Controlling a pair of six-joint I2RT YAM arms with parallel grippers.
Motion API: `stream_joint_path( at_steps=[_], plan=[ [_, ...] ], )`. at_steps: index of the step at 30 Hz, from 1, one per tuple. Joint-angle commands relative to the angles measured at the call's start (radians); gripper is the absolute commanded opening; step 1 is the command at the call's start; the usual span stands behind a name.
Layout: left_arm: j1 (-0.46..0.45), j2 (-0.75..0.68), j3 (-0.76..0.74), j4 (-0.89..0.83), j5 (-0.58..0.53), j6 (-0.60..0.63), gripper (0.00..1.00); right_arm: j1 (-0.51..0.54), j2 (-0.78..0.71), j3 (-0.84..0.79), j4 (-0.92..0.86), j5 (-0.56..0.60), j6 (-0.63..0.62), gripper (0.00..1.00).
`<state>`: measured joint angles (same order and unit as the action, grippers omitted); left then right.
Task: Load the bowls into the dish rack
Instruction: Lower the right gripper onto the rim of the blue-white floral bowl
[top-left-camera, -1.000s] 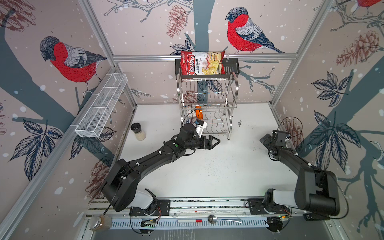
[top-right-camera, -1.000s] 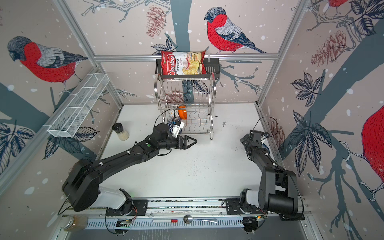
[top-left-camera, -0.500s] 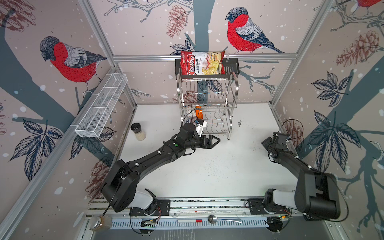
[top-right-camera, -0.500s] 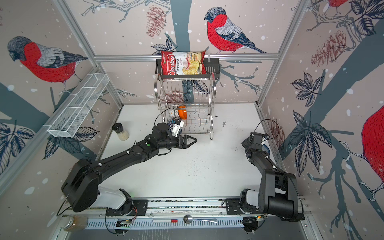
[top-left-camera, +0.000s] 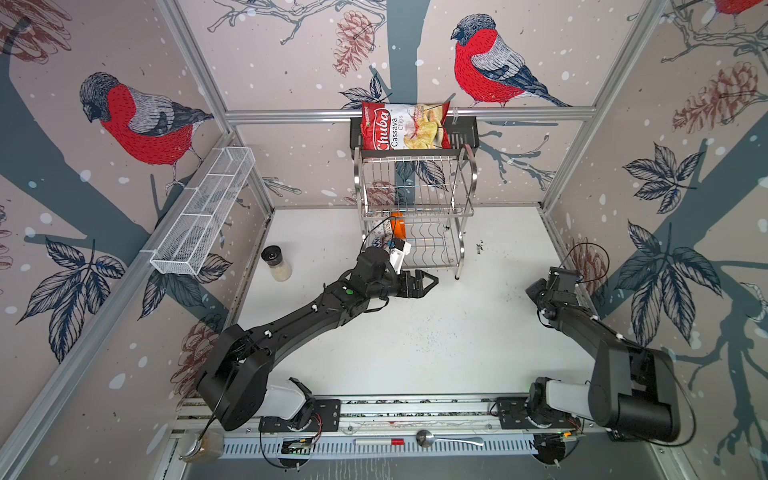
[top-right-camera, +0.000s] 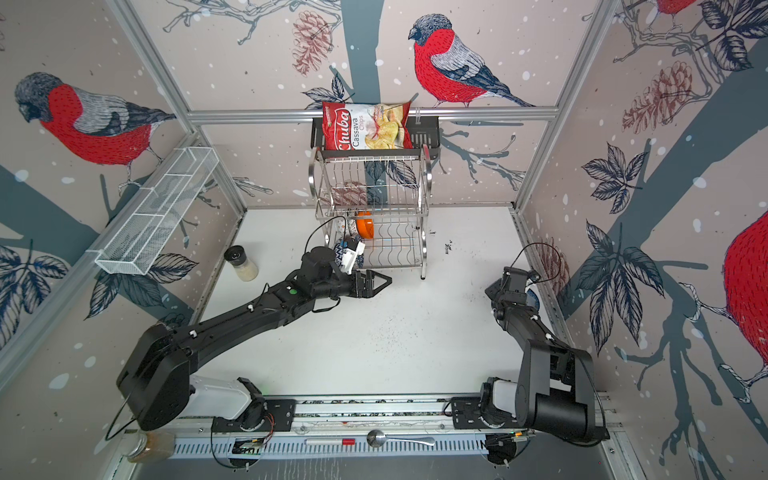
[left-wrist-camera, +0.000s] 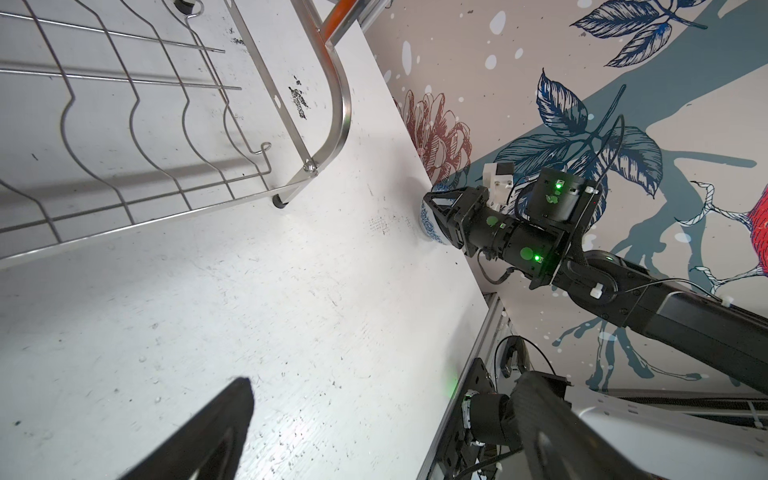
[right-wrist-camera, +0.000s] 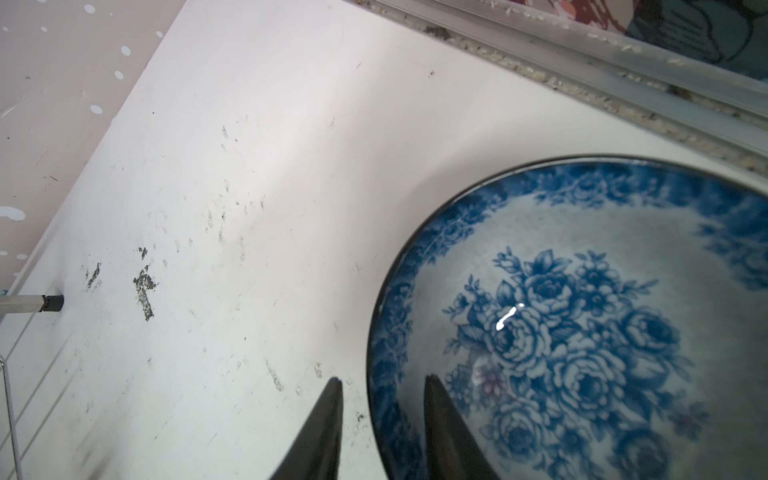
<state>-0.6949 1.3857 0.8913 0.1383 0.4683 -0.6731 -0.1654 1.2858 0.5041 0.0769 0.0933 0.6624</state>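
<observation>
Right wrist view: right fingers (right-wrist-camera: 440, 415) are seen part-closed astride the rim of the blue-floral bowl (right-wrist-camera: 582, 332), not clamped; that bowl is set on the table (right-wrist-camera: 249, 187) by the wall. Left fingers (left-wrist-camera: 199, 436) are spread wide, empty, near the dish rack (left-wrist-camera: 344, 112).

left claw (top-right-camera: 384, 281): near dish rack (top-right-camera: 395, 214) front | orange bowl (top-right-camera: 365, 225): lower tier

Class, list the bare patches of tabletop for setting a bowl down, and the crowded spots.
Bare: table middle, before the dish rack; its lower right slots. Crowded: lower left, by the orange bowl; right gripper straddling blue-floral bowl.
</observation>
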Motion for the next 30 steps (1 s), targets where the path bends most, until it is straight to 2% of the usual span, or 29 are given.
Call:
stream_joint_path(
  at_steps=[1,5,8,11,21,30],
  plan=[
    [0.0,-0.011,-0.002,-0.003,-0.004,0.012,0.98,-0.002,0.001,-0.003,0.021,-0.016,0.017,0.31],
    [0.0,-0.013,-0.008,-0.003,-0.005,0.013,0.98,-0.003,0.008,-0.001,0.019,-0.013,0.014,0.24],
    [0.001,-0.013,-0.011,-0.003,-0.006,0.012,0.98,-0.003,0.0,-0.003,0.022,-0.027,0.007,0.11],
    [0.001,-0.011,-0.009,-0.003,-0.007,0.012,0.98,0.0,-0.023,-0.006,0.022,-0.034,-0.008,0.03],
    [0.0,0.0,-0.002,-0.002,-0.007,0.01,0.98,0.05,-0.055,-0.001,0.035,-0.063,-0.047,0.01],
    [0.003,-0.015,-0.012,-0.011,-0.033,0.013,0.98,0.168,-0.066,0.029,0.026,-0.04,-0.092,0.0]
  ],
)
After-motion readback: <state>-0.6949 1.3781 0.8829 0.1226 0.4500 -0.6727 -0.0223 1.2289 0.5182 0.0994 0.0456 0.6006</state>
